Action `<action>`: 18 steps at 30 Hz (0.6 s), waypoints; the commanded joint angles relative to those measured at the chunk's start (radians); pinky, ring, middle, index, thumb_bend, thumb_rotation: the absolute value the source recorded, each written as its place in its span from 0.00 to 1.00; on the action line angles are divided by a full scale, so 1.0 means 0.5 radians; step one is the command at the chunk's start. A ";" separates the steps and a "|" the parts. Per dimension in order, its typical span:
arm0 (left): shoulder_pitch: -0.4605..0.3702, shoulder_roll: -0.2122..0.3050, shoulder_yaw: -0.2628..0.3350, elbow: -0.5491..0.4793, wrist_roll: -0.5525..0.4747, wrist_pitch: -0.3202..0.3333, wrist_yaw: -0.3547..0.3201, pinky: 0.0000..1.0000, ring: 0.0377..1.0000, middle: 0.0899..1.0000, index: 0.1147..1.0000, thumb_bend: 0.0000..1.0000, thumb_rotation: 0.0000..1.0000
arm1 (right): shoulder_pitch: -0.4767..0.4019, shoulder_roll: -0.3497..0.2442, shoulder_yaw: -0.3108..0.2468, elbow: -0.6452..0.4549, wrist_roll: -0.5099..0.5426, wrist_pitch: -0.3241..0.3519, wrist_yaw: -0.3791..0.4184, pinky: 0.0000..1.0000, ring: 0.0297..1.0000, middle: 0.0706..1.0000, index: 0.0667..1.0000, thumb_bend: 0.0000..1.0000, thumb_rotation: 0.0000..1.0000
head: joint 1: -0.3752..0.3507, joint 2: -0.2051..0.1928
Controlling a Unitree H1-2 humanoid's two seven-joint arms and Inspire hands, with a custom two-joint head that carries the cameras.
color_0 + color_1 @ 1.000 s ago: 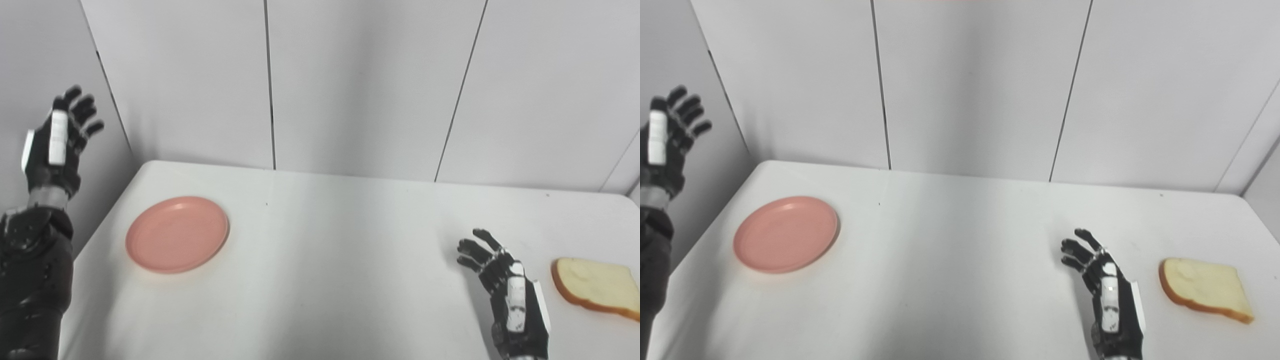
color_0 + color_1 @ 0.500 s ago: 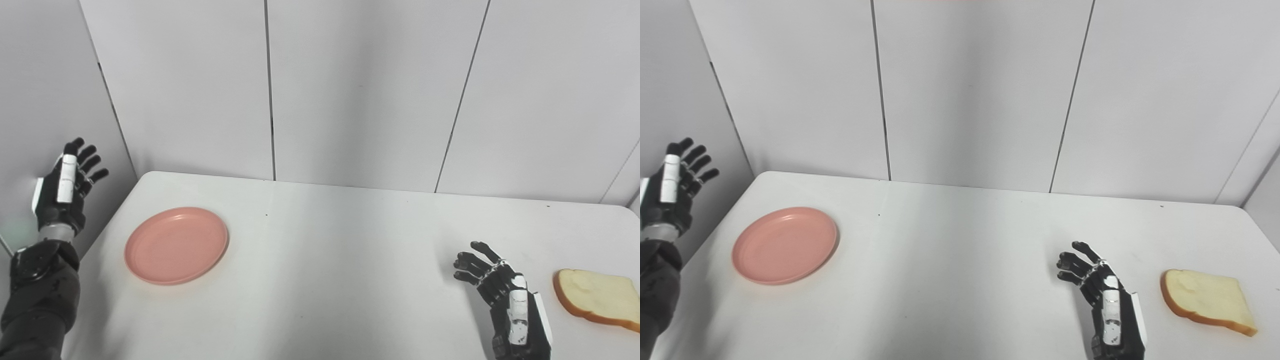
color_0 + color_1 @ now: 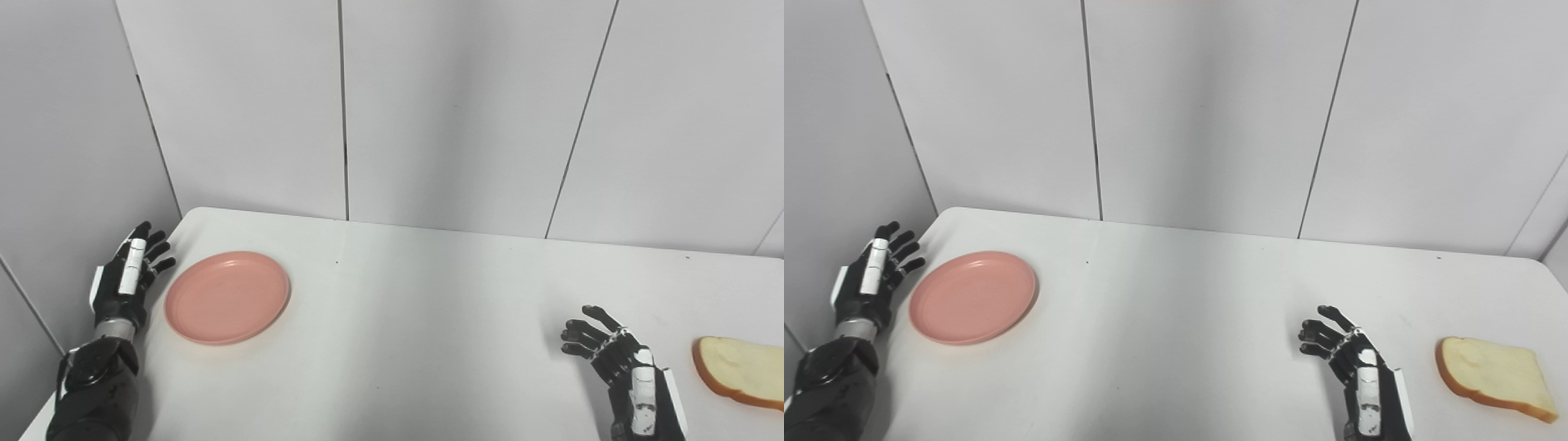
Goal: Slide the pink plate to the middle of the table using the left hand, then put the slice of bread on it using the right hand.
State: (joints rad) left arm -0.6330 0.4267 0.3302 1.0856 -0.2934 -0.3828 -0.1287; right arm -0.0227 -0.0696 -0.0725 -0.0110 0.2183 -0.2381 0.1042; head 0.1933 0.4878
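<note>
A round pink plate [image 3: 227, 296] lies flat near the table's left side. My left hand [image 3: 125, 282] is open just left of the plate, at the table's left edge, its fingers a small gap from the rim and holding nothing. A slice of bread [image 3: 1493, 378] with a brown crust lies flat at the far right. My right hand [image 3: 1355, 367] stands open to the left of the bread, apart from it, fingers spread and empty.
The white table [image 3: 429, 306] meets grey wall panels [image 3: 429, 110] at the back and a side panel on the left. The table's left edge [image 3: 92, 361] runs under my left forearm.
My left hand has come down from high beside the left wall to table height next to the plate. The camera has shifted a little. Plate, bread and right hand have stayed put.
</note>
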 commanded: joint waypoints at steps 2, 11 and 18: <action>0.015 0.004 -0.022 -0.022 0.022 -0.003 0.015 0.73 0.82 0.80 0.82 0.99 0.75 | 0.211 0.046 0.024 0.127 0.009 0.077 0.006 0.63 0.65 0.64 0.72 0.77 0.99 | 0.002 0.010; 0.051 -0.031 -0.100 -0.079 0.054 0.033 -0.005 0.74 0.82 0.82 0.84 0.93 0.75 | 0.215 0.055 0.040 0.092 -0.011 0.105 -0.008 0.62 0.65 0.64 0.70 0.75 1.00 | -0.011 0.020; 0.061 -0.080 -0.173 -0.201 0.073 0.128 -0.016 0.74 0.82 0.82 0.82 0.91 0.76 | 0.224 0.064 0.053 0.060 -0.023 0.127 -0.013 0.61 0.64 0.63 0.69 0.73 1.00 | -0.032 0.032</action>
State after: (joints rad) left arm -0.5973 0.4103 0.2647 1.0039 -0.2746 -0.3481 -0.1172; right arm 0.0026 -0.0686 -0.0610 -0.0410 0.2054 -0.2028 0.0984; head 0.1764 0.5031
